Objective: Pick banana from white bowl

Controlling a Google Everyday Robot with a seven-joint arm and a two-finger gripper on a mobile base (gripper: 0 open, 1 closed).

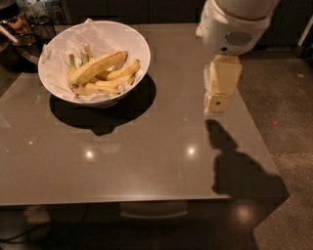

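Banana (98, 67): ten o'clock, atop smaller bananas (120, 72) in the white bowl (132, 41).
Gripper (218, 104): two o'clock, above the table (146, 161); we cannot tell its opening.
Arm (234, 24): cut off at the top.

No readable text; gripper (218, 100) above table (146, 166).

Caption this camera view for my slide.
End effector hovers above the table, right of the white bowl holding the banana.

Setting: kitchen or break-room corner (exact kind unclear) — glossy grey-brown table (146, 161) bearing a white bowl (143, 39) with a banana (98, 66), dark cabinet fronts (161, 10) behind, speckled floor (286, 97). Gripper (218, 101) hangs over the table's right side.
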